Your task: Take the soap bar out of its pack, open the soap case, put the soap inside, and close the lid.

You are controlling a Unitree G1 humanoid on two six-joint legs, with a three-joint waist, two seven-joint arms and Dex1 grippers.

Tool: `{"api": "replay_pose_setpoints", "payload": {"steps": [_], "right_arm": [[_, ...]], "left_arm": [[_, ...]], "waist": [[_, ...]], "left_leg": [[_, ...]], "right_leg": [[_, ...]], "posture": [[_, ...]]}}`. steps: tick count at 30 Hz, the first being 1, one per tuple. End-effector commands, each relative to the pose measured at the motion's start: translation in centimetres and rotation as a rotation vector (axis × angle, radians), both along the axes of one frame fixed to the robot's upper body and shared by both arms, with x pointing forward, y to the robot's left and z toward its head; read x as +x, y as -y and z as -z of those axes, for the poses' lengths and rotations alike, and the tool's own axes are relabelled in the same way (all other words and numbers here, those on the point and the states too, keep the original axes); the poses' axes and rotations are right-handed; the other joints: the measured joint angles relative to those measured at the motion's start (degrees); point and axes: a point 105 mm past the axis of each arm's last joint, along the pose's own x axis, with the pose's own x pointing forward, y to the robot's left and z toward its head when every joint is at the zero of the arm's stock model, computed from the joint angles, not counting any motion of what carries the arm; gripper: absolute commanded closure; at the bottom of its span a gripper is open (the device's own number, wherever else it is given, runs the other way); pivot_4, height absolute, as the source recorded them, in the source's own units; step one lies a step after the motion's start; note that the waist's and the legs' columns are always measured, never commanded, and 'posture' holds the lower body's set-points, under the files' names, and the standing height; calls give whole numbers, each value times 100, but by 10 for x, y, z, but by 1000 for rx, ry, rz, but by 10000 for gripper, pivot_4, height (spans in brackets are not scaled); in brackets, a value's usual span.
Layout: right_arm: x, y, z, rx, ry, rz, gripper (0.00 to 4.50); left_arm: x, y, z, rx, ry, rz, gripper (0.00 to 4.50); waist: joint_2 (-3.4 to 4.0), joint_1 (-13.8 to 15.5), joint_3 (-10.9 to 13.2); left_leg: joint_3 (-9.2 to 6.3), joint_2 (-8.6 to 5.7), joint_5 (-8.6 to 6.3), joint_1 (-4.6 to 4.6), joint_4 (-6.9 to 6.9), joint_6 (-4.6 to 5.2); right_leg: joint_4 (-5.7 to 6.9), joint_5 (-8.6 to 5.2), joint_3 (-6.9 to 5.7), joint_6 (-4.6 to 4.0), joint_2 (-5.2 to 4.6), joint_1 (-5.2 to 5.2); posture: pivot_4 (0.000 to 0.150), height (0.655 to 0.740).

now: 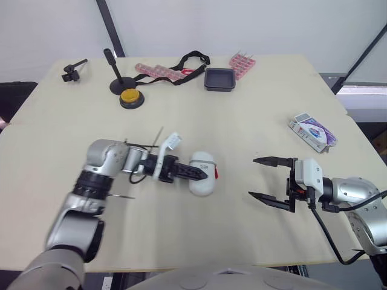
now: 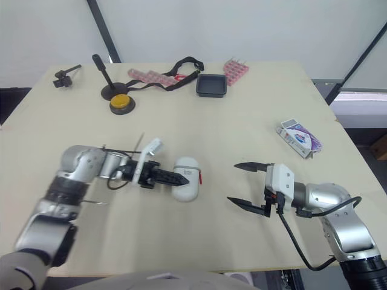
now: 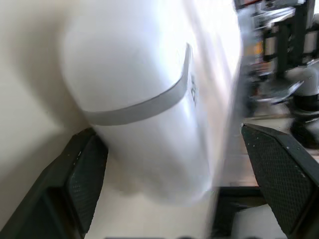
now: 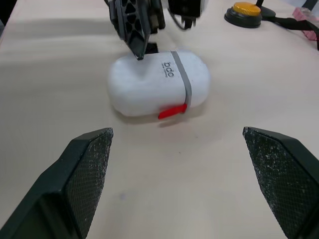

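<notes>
The white oval soap case [image 1: 202, 181], with a grey band and a red tab, lies shut on the table near the middle. My left gripper [image 1: 204, 174] is open and turned on its side. One finger lies over the top of the case, the other is low by the table at its left end. In the left wrist view the case [image 3: 144, 99] sits between the two fingers [image 3: 87, 181]. The soap pack [image 1: 312, 132], a white and purple box, lies at the right. My right gripper [image 1: 251, 177] is open and empty, right of the case and pointing at it [image 4: 154, 84].
Along the far edge stand a black square tray [image 1: 219, 79], a yellow button on a black base [image 1: 131, 97], a black stand [image 1: 115, 75], pink strips [image 1: 156, 71] with a black strap [image 1: 190, 63], and a small black clamp [image 1: 72, 71].
</notes>
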Motion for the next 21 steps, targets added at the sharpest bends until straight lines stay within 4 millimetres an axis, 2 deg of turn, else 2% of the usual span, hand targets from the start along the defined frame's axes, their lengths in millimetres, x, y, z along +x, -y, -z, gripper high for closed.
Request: {"api": "replay_pose_setpoints", "payload": {"steps": [1,5,11,17,21], "right_arm": [[3,7,-8,6,26,23,0],[6,12,-6,7,21,53,0],[15,22,-5,36,45,153,0],[24,26,-1,123,51,280,0],[20,23,7,124,32,261,0]], "left_arm": [[5,-11,-11,1,217,40,317],[14,-26,-33,-66,473,1,317],[13,-54,-28,23,903,-32,317],[10,-58,-21,42,1006,-247,317],[-7,-51,-8,61,974,-309,317]], "waist": [[14,11,9],[18,108,17],[15,86,19],[14,96,18],[14,68,18]], "left_leg": [[0,-1,0,-4,-4,0],[-2,-20,-4,-32,-6,8],[-9,-19,-9,-48,-6,2],[-9,-18,-20,-45,6,21],[-8,-15,-20,-40,10,22]], "right_leg": [[-9,0,-4,0,-1,1],[-41,2,-13,3,-4,0],[-62,21,-25,37,-2,-1],[-51,19,-22,33,-6,0],[-46,11,-20,19,-10,0]], "posture": [[1500,7291],[1500,7291],[1500,7291],[1500,7291],[1500,7291]]}}
